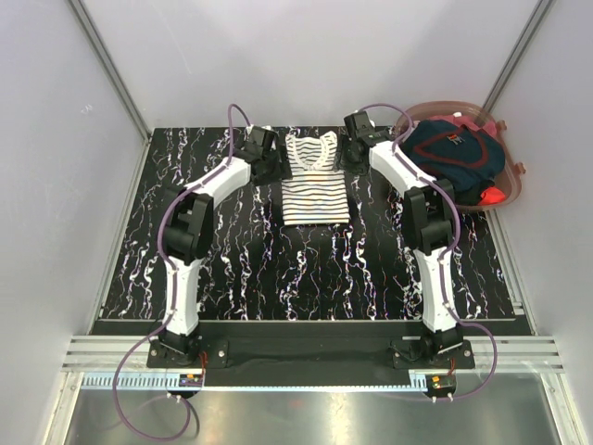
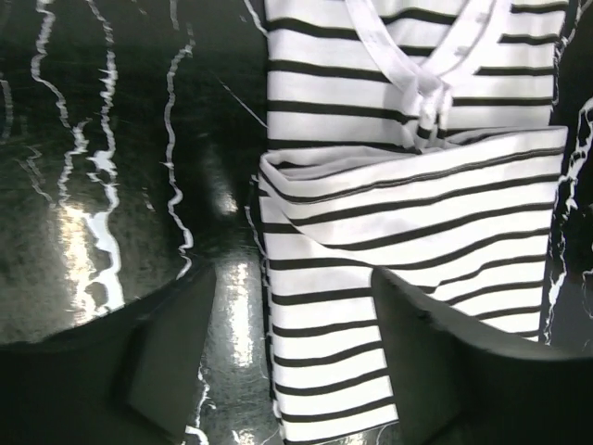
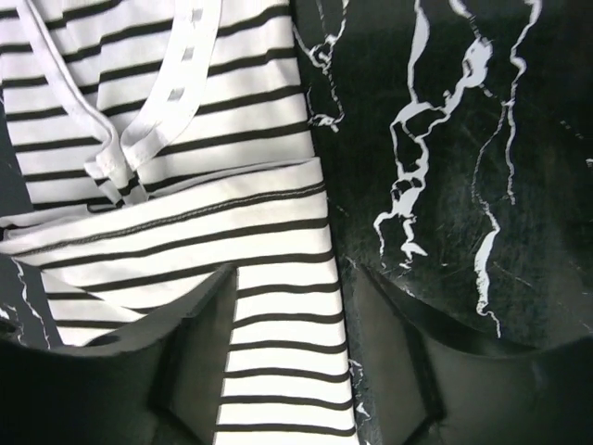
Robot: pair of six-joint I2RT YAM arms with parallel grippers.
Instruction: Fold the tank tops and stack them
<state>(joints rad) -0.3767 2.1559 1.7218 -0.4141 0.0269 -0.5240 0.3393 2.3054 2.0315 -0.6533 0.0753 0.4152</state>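
The left gripper (image 2: 292,324) and the right gripper (image 3: 292,343) stand with jaws apart, each straddling a side edge of the striped tank top (image 1: 313,181), which lies folded far-centre on the desk (image 1: 278,278). The navy tank top (image 1: 454,148) lies in the basket (image 1: 515,181). Risk: a rising finger snags the loose fold and undoes it.

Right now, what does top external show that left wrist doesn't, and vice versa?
Only top external: the navy tank top bunched in a pink basket at the far right, plus the left gripper and right gripper flanking the striped tank top.
Only left wrist: the fold up close, with the hem edge doubled over just below the neckline, and open fingers straddling the cloth's side edge.
Both: the striped tank top lying folded on the black marbled table.
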